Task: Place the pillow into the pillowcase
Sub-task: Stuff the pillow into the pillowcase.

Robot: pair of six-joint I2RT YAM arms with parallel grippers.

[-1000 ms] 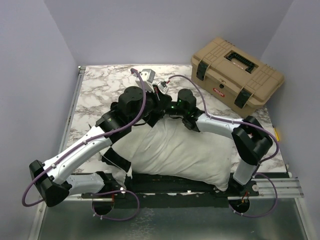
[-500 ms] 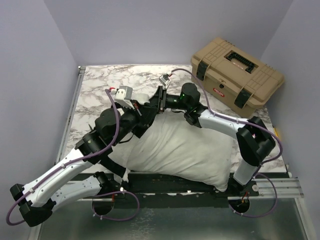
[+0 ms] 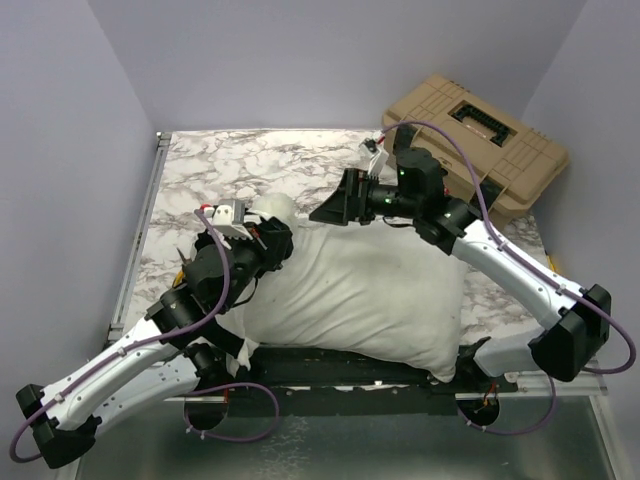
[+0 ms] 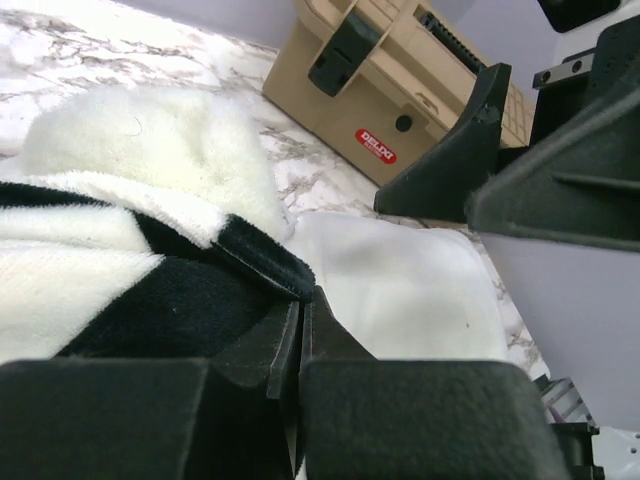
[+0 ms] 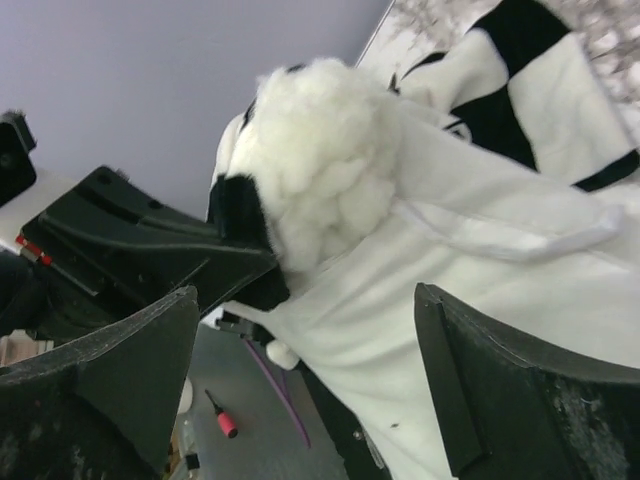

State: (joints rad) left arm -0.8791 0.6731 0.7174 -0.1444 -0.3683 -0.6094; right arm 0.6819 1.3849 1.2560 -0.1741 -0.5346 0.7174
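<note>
Firmly clenched, the left gripper (image 4: 300, 315) grips the pillowcase (image 4: 120, 270) hem at the left end of the pillow (image 3: 370, 295); the right gripper (image 3: 335, 208) hangs released over it, at the far edge of the pillow.

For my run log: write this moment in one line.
left claw: shut on black-and-white checked pillowcase | right claw: open, empty | puffy white pillow: mostly uncovered

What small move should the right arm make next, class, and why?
Probably lower the open right gripper to pinch the pillowcase rim beside the left gripper, which is shut on that rim. Most of the pillow lies bare, so a second hold could help spread the opening.
</note>
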